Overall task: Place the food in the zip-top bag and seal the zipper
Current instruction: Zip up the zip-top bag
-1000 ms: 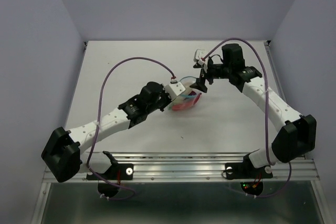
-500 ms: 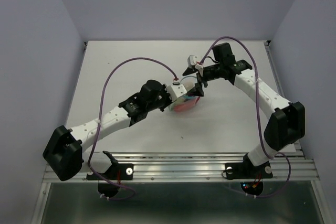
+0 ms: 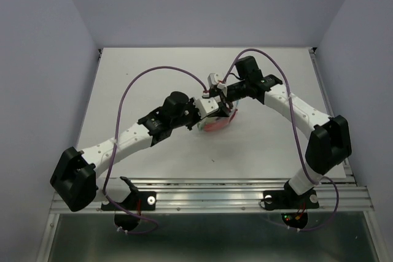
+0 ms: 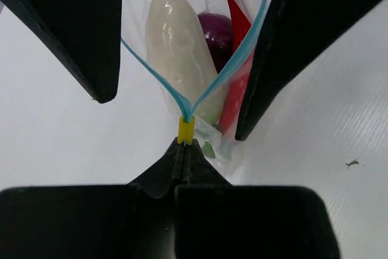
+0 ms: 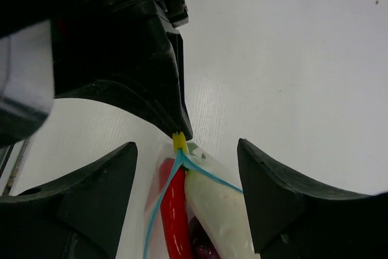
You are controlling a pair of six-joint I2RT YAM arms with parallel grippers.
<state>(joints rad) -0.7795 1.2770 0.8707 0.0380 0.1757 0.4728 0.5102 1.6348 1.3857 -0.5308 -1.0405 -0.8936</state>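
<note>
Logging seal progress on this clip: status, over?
Left gripper shut on yellow end tab of zipper. Right gripper open, straddling bag mouth. Radish, onion, chili inside; zipper unsealed. Nothing blocking.

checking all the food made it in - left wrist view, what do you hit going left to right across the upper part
finger of the open right claw → white radish → purple onion → red chili → the right claw's other finger
</note>
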